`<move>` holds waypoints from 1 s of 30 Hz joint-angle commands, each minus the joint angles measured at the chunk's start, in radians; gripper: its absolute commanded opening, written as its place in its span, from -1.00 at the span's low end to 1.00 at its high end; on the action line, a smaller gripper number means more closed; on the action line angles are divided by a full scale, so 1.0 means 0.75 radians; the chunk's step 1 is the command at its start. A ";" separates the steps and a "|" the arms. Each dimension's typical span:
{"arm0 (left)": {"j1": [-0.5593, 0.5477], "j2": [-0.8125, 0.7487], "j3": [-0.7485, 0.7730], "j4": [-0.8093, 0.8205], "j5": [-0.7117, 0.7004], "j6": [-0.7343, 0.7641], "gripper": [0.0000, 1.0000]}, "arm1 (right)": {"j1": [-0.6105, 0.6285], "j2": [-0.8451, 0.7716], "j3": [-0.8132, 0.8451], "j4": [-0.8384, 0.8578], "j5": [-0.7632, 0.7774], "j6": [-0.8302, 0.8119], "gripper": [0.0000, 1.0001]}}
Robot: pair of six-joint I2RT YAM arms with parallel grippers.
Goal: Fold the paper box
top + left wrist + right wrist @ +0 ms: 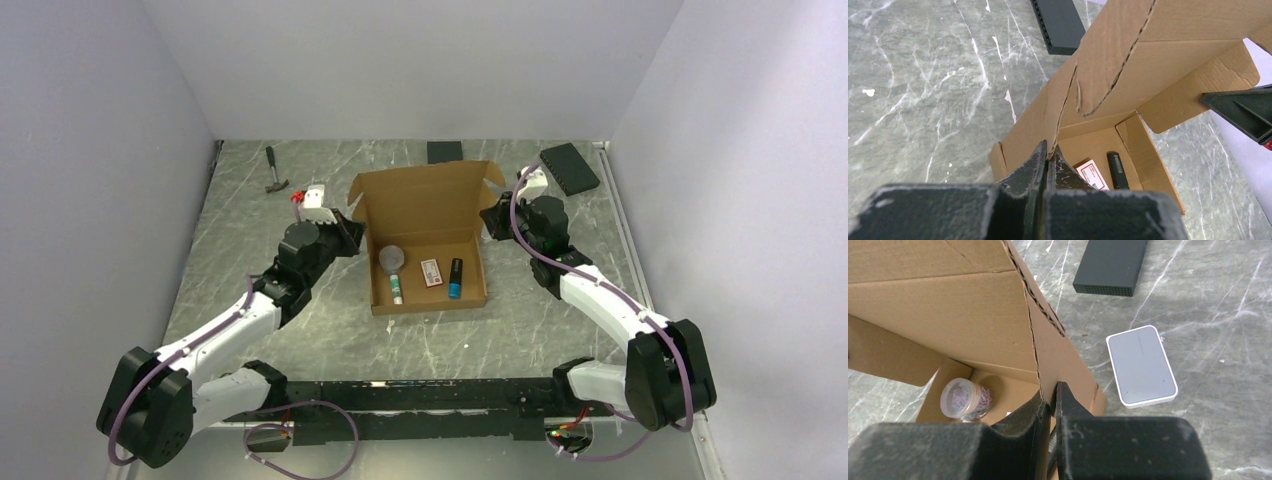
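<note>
Squarely at mid-table sits the paper box (pixel 425 238), its tray formed and its lid standing upright along the far side, with your two arms flanking it. Your left gripper (pixel 1049 150) is clamped on the left side flap of the raised lid. Your right gripper (pixel 1052 392) appears to be at the lid's right side flap, though the wrist view leaves the fingertips hard to read.

Four items lie in the tray: one clear jar of coloured paper clips (pixel 391 258), one small white tube (pixel 397 290), one red-and-white card (pixel 432 272) and one black-and-blue stick (pixel 455 278). The raised lid stands between the tray and the nearer of two black slabs (pixel 445 151) on the marbled table (pixel 250 230). The other slab (pixel 570 167) lies by the far right corner. One hammer (pixel 275 172) lies well apart at far left. One white-rimmed grey case (pixel 1141 365) lies on the table near the flap at your right gripper, outside the box.
</note>
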 commanded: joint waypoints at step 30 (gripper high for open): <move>-0.219 -0.103 -0.178 -0.058 -0.103 -0.090 -1.00 | 0.032 -0.155 -0.188 -0.216 -0.164 -0.066 -0.79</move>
